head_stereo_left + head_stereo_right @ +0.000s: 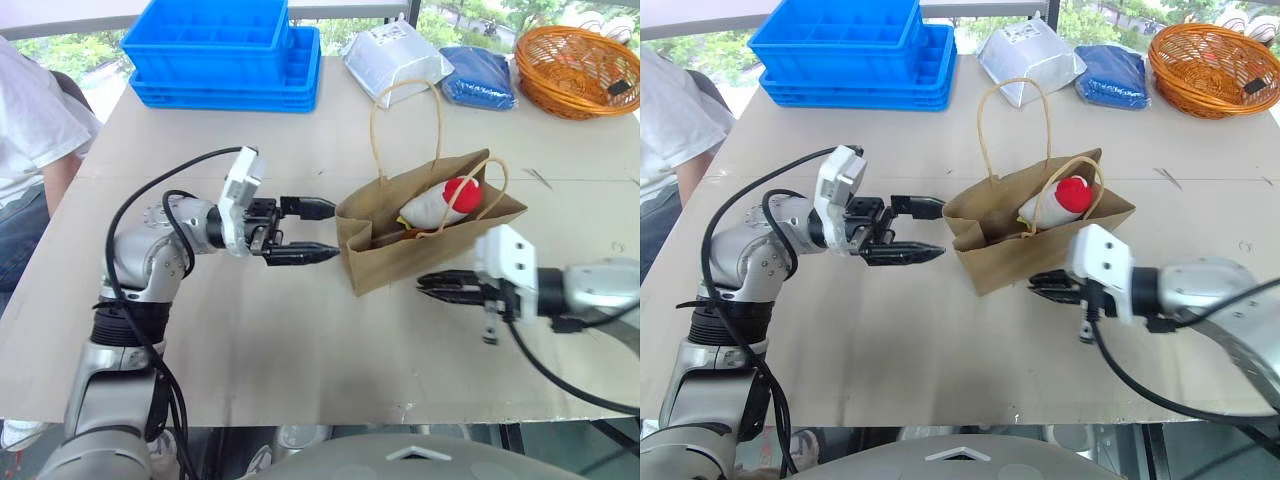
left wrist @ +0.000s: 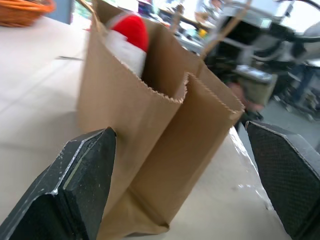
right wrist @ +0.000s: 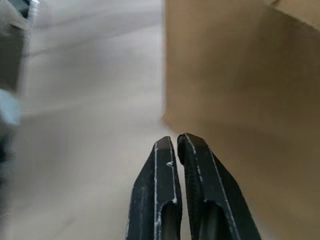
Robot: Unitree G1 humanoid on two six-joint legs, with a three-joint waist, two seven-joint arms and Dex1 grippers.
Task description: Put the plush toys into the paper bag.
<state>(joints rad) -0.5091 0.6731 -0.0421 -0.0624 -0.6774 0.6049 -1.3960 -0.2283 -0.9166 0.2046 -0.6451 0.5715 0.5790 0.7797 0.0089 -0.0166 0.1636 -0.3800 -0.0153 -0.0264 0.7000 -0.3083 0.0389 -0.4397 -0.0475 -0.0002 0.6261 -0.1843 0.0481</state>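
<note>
We note the paper bag (image 1: 420, 235) upright on the table (image 1: 300, 340), the white plush toy (image 1: 440, 205) inside it. Left pincer (image 1: 312, 232) spread apart beside the bag; right pincer (image 1: 432, 284) pressed together, empty, before the bag.

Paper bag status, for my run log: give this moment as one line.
paper bag: upright on table | white plush toy: inside bag | left end effector: open, beside bag | right end effector: shut, empty
</note>
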